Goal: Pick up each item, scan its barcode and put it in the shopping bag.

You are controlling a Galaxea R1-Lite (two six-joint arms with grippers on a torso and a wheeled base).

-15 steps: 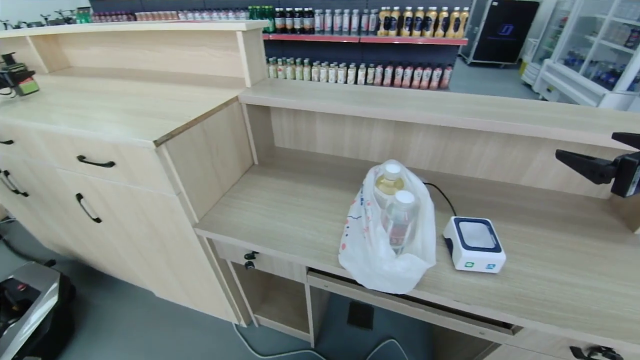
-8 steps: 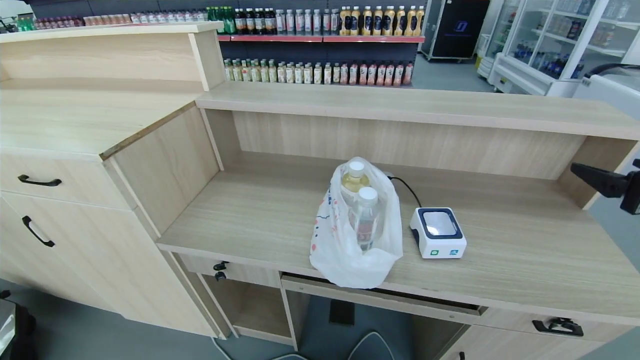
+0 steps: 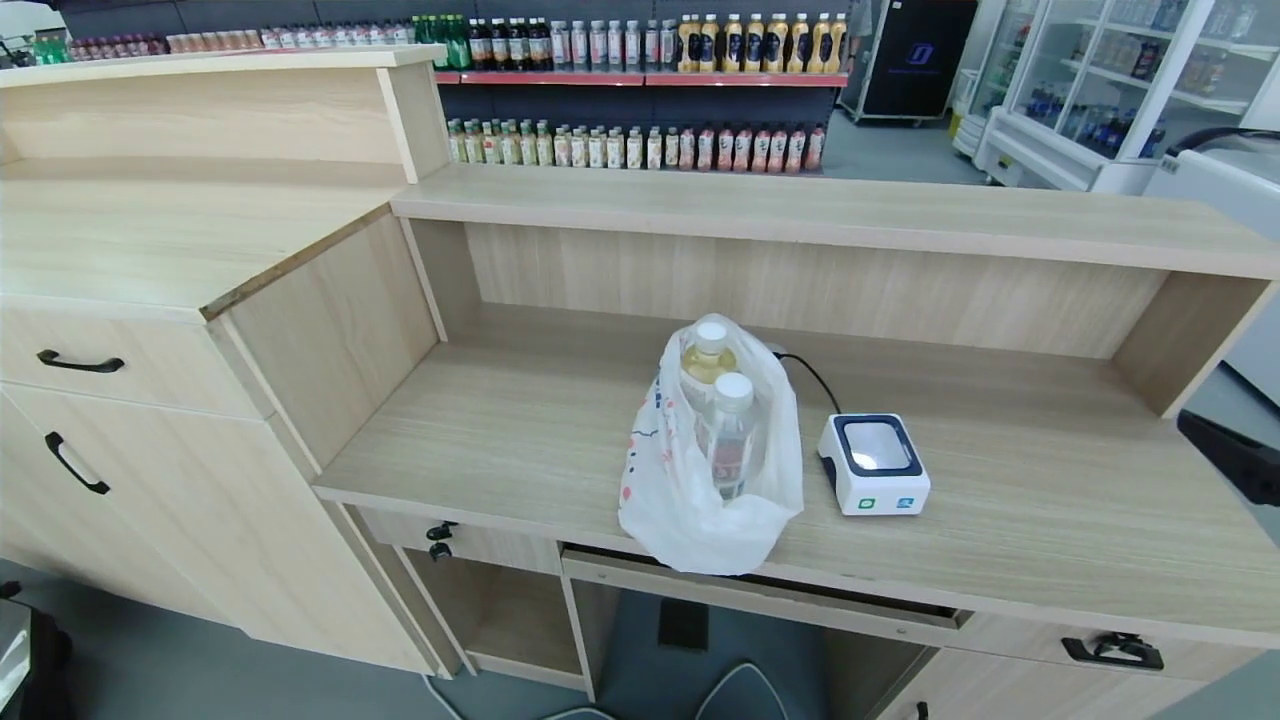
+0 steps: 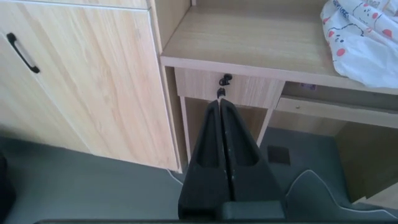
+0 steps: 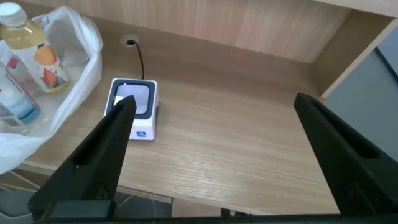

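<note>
Bright, even store light falls from overhead on the bench. Soft shadow lies under its upper shelf and beside the shopping bag. The scanner window shows a pale glare. In the head view, straight edges bow outward toward the corners of the frame.

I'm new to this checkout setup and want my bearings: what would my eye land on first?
A white shopping bag stands near the front edge of the counter with two bottles upright in it, a yellow drink behind a clear bottle. Right beside it, on the robot's right, sits a small white scanner, its cord running toward the back panel.
</note>
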